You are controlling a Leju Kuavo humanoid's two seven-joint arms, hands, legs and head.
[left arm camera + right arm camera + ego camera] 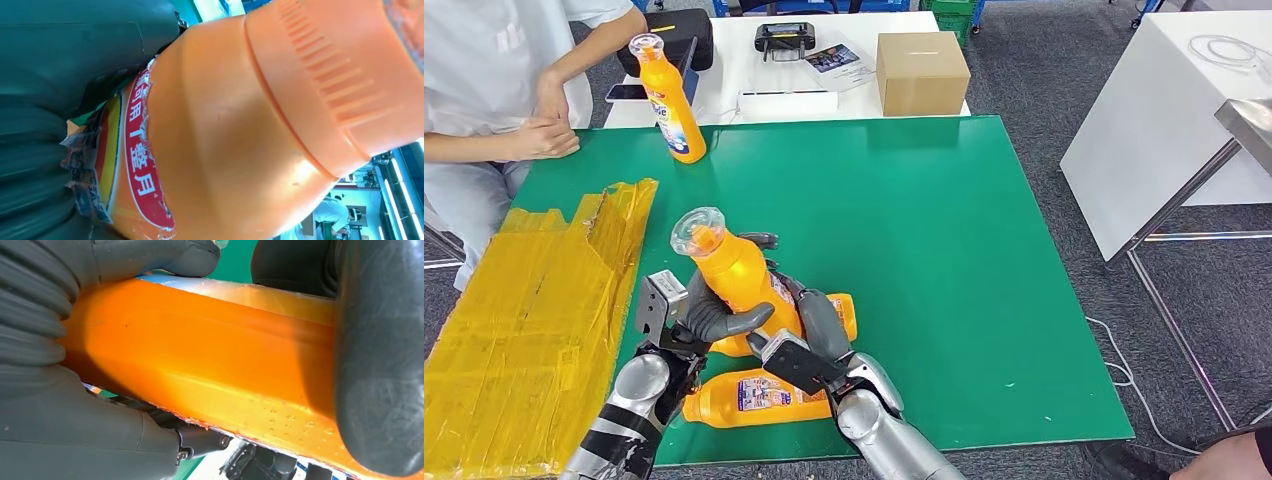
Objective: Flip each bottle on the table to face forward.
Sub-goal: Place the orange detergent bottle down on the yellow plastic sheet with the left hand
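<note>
An orange bottle (pixel 736 275) with a clear cap is held tilted above the green mat (pixel 944 250), near its front edge. My left hand (pixel 714 318) grips its upper body from the left and my right hand (pixel 812 330) wraps it from the right. Up close, the held bottle (pixel 240 130) shows a torn red and yellow label beside my left hand (pixel 60 75). My right hand (pixel 45 390) clasps the smooth orange side of the held bottle (pixel 200 365). A second bottle (pixel 754 396) lies flat under my hands, a third (pixel 842 314) lies behind them, and a fourth (pixel 672 100) stands at the mat's far left.
A person (pixel 494 90) sits at the far left corner, hands resting by the mat. Yellow-taped cardboard (pixel 534 310) covers the left side. A cardboard box (pixel 921 72) and a black case (pixel 674 35) sit on the white table behind. Another white table (pixel 1164 120) stands to the right.
</note>
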